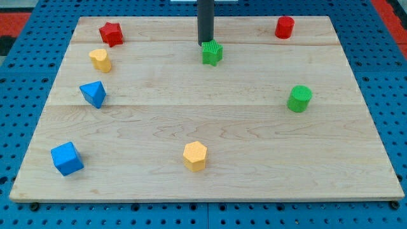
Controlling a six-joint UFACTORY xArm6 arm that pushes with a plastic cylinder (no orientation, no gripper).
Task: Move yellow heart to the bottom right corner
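Note:
The yellow heart (pixel 100 60) lies near the board's upper left, below the red star (pixel 111 34). My tip (pixel 205 43) is at the view's top centre, touching the upper-left edge of the green star (pixel 212 53). The tip is far to the right of the yellow heart. The board's bottom right corner (pixel 381 187) holds no block.
A blue triangle (pixel 94 94) lies below the yellow heart. A blue cube (pixel 67 158) sits at bottom left. A yellow hexagon (pixel 195 156) is at bottom centre. A green cylinder (pixel 299 98) is at right. A red cylinder (pixel 284 27) is at top right.

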